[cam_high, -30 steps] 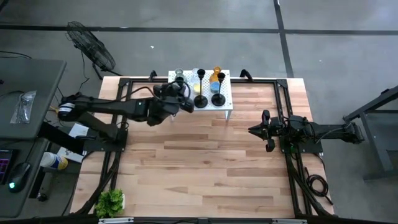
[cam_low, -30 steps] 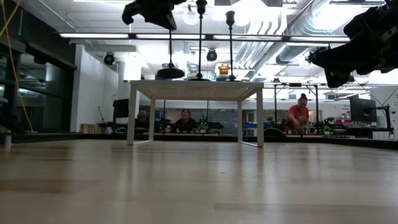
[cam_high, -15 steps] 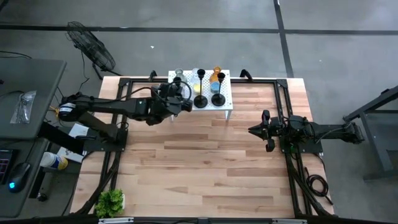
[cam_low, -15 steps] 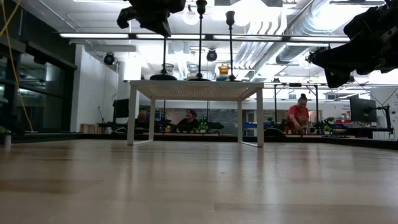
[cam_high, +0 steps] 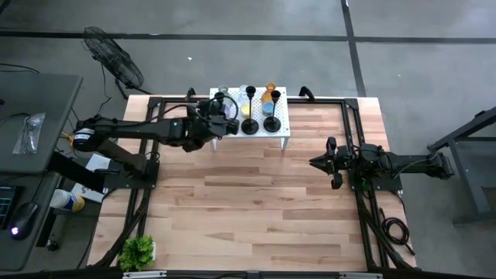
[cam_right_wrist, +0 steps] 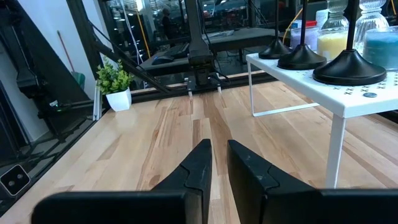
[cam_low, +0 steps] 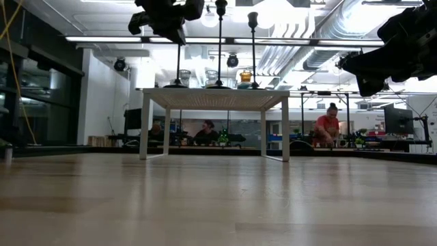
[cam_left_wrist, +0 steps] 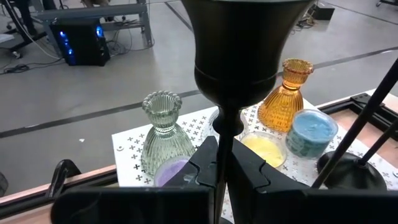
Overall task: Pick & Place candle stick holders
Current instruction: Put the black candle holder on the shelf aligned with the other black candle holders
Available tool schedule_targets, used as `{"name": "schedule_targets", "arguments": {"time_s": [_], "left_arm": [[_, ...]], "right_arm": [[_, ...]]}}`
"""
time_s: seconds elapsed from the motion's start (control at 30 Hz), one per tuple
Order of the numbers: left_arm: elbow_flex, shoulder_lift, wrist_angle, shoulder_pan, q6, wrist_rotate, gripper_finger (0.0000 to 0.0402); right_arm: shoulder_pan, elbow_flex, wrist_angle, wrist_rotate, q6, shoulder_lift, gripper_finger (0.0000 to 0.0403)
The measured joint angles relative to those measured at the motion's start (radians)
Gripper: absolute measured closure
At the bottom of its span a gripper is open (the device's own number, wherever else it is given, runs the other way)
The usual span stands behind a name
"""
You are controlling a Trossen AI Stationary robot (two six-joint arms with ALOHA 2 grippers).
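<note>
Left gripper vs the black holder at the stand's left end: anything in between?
Nothing visible. The left gripper is shut on the black holder at its stem, above the white stand. The glass cups sit beyond it, and the other two black holders stand beside it, apart.

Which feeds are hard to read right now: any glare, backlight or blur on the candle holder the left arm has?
Low view: bright ceiling lights behind turn the left gripper and the held candle holder into silhouettes. Left wrist view: the holder's cup sits so close that it is dark and soft, while the glass cups behind stay sharp. High view: even light, no glare, but the white stand is small.
</note>
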Motion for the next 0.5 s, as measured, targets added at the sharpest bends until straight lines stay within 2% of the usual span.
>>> {"name": "schedule_targets", "arguments": {"time_s": [0.5], "left_arm": [[0.000, -0.001, 0.001, 0.013, 0.000, 0.018, 0.0388]], "right_arm": [[0.000, 0.000, 0.000, 0.000, 0.000, 0.000, 0.0361]]}}
